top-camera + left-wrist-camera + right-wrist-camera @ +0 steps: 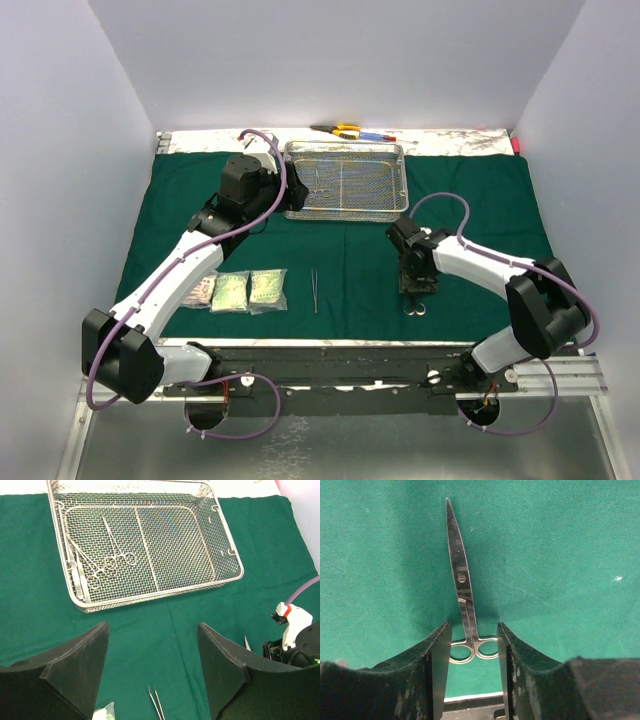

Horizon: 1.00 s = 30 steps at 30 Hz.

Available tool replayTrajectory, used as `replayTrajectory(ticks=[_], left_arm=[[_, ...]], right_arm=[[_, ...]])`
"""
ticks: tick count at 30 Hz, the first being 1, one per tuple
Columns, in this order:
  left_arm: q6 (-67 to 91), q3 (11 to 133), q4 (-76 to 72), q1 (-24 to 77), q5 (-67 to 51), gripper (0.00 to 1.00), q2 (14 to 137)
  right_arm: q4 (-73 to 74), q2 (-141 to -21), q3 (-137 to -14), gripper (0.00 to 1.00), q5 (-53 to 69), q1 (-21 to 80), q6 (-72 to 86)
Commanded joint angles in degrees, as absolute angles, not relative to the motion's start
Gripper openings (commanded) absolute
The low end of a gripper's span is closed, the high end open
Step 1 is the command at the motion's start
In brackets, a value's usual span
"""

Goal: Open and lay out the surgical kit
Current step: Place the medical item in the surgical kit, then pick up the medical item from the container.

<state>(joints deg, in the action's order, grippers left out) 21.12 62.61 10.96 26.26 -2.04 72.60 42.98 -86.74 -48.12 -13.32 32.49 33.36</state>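
The rectangular steel wire-mesh tray, on the dark green cloth wrap, holds scissor-like steel clamps in its left half; the left pincer gapes wide and empty above the cloth before it. The right pincer straddles the ring handles of steel scissors lying on the cloth, grip or mere contact unclear. The left arm partly hides the leftmost of three small clear packets.
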Motion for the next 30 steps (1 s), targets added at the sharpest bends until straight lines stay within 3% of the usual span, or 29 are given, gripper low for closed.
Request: replayTrajectory(ticks=[1,10,19,25,30], left_arm=[[20.09,64.22,11.8,26.19,-0.75,0.72,73.03],[22.24,68.53,13.68,26.18,-0.43,0.72,79.07],[25.65,83.21,18.4,26.34,3.72,0.72,98.23],[29.33,93.31,20.65,26.91,8.67,0.44,111.33],[30.43,101.47,26.72,28.74,19.98,0.42,119.81]], right_arm=[[46.39,-84.17,-52.19,0.46,-13.38,32.32,34.38],[48.44,-80.07,-63.91,0.49,-15.79,32.36,35.44],[39.72,-79.69,-64.66,0.49,-14.74,32.36,36.24],[39.04,-83.01,-65.86,0.45,-15.62,32.37,34.68],[37.73,-84.45,-65.43,0.44,-16.69,32.3,33.0]])
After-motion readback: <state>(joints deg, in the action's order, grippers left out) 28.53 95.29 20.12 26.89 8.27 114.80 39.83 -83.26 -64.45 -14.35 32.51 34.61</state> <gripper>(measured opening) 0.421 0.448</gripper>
